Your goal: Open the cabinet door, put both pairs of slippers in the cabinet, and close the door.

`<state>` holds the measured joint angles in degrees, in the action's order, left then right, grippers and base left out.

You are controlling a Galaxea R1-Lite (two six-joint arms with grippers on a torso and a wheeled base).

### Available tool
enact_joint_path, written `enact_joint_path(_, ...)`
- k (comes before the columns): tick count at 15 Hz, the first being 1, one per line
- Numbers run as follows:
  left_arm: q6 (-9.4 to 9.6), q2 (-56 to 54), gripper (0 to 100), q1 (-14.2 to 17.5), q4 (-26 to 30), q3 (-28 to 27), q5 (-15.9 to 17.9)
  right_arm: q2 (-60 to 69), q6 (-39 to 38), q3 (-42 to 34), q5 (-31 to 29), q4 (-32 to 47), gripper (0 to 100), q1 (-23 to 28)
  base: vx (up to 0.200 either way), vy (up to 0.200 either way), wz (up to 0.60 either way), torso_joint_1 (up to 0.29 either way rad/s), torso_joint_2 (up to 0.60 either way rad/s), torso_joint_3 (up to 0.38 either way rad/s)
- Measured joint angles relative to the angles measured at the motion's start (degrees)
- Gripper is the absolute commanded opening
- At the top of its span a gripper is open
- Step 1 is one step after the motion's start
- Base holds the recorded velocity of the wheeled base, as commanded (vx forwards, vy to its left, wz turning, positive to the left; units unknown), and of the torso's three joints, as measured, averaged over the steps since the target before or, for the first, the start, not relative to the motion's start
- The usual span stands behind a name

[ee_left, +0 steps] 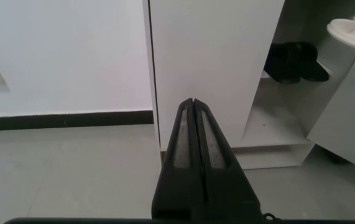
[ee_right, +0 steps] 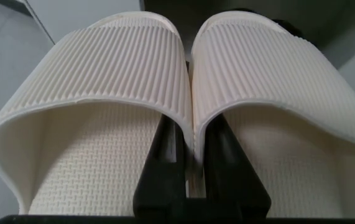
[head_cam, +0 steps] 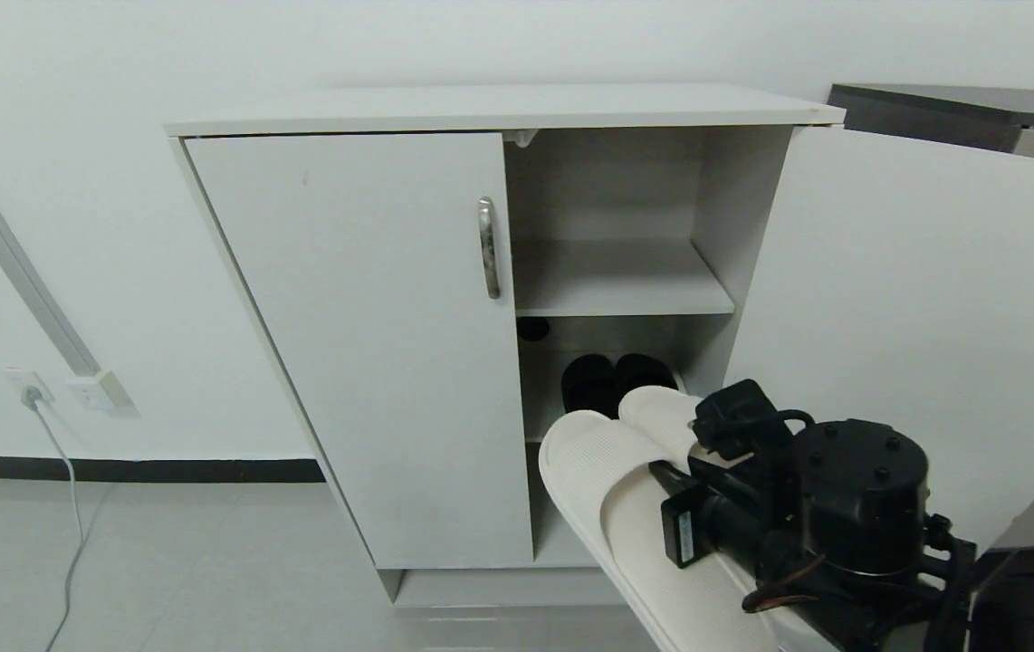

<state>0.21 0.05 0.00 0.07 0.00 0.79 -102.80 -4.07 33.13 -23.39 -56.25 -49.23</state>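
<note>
Cabinet (head_cam: pixel 499 109): white, with two doors, standing on a pale floor (head_cam: pixel 164 561) against a white wall.
Left door (head_cam: pixel 363 344): shut, with a metal handle (head_cam: pixel 488 247) upright near its inner edge.
Right door (head_cam: pixel 915 308): swung wide open towards the robot's right, so the right half of the inside can be seen.
Shelves: an upper shelf (head_cam: pixel 617 281) sits about halfway up, with a lower shelf beneath it.
Black slippers (head_cam: pixel 617 380): a pair side by side on the lower shelf, inside the open half.
White slippers (head_cam: pixel 607 462): a ribbed pair held side by side in the air, toes pointing into the cabinet. They are just in front of the open half, at about the level of the lower shelf, and in the head view their toes overlap the black pair.
Right gripper (ee_right: pixel 191 134): clamped on the white slippers. One finger is inside each slipper, pinching the two inner edges together.
Left gripper (ee_left: pixel 193 109): fingers pressed flat together with nothing between them. It hangs low over the floor, facing the shut left door.
Wall: a socket (head_cam: pixel 100 391) sits well to the left of the cabinet, and a grey cable (head_cam: pixel 73 489) trails from it down to the floor.
</note>
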Motion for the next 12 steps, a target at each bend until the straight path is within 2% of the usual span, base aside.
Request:
enact_joint_path(2,0.09,0.0,0,0.0,0.0,0.0,0.0,-2.5,-3.4,7.2,-9.8,6.3,0,-2.2,0.000,0.000,0.00,0.000,0.00,0.000)
enact_joint_path(6,0.04,0.0,0,0.0,0.0,0.0,0.0,-4.7,-8.6,23.1,-22.3,23.2,0,-4.4,0.000,0.000,0.00,0.000,0.00,0.000)
enact_joint_path(8,0.04,0.0,0,0.0,0.0,0.0,0.0,-3.8,-6.5,27.3,-24.6,25.3,0,-4.8,0.000,0.000,0.00,0.000,0.00,0.000)
enact_joint_path(12,0.04,0.0,0,0.0,0.0,0.0,0.0,-2.6,-4.5,30.2,-25.2,25.3,0,-4.9,0.000,0.000,0.00,0.000,0.00,0.000)
